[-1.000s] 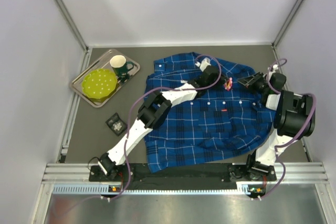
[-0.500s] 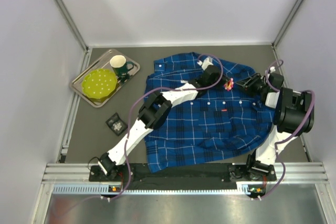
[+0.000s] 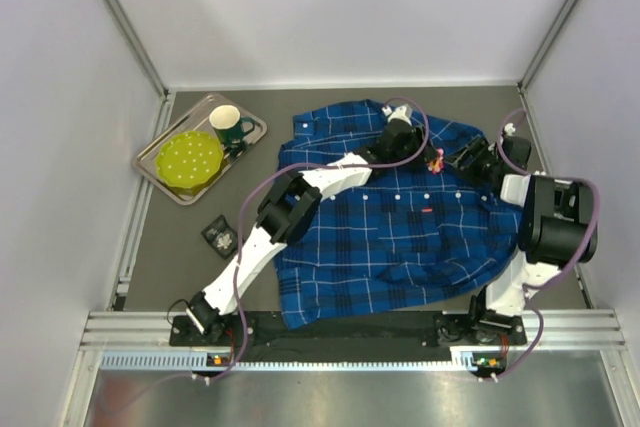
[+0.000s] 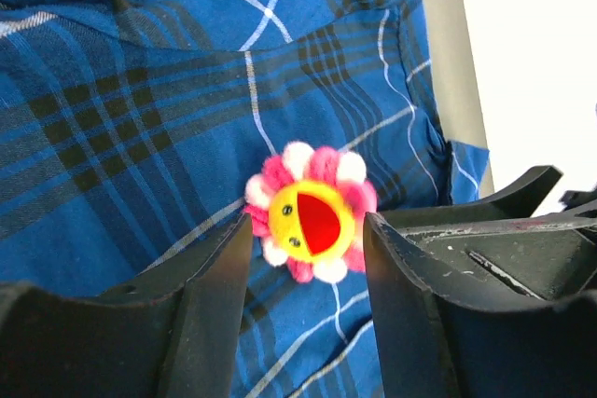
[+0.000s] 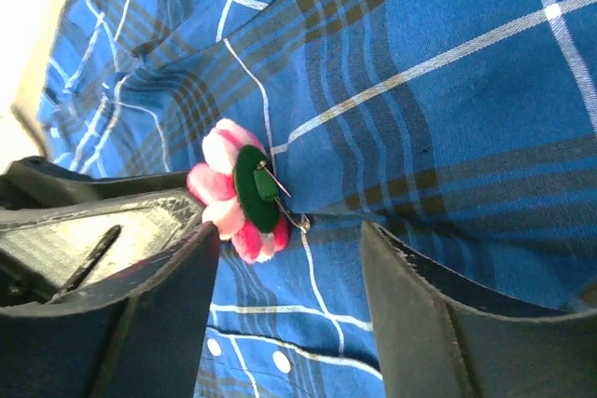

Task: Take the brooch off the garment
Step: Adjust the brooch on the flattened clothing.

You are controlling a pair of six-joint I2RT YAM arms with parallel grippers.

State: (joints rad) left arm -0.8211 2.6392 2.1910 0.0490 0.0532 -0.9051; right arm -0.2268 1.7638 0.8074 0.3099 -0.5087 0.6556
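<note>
The pink-petalled flower brooch with a yellow smiling face (image 3: 436, 159) was pinned to the far right chest of the blue and navy plaid shirt (image 3: 400, 237), which lay spread on the grey table (image 3: 170, 257). The brooch lay between the two arms. The left gripper (image 4: 306, 235) met its face from the left, jaws apart, one finger either side of the petals. The right gripper (image 5: 287, 241), open too, looked at its green felt back, where the metal pin ran into the cloth. The left seemed nearer, I judged.
</note>
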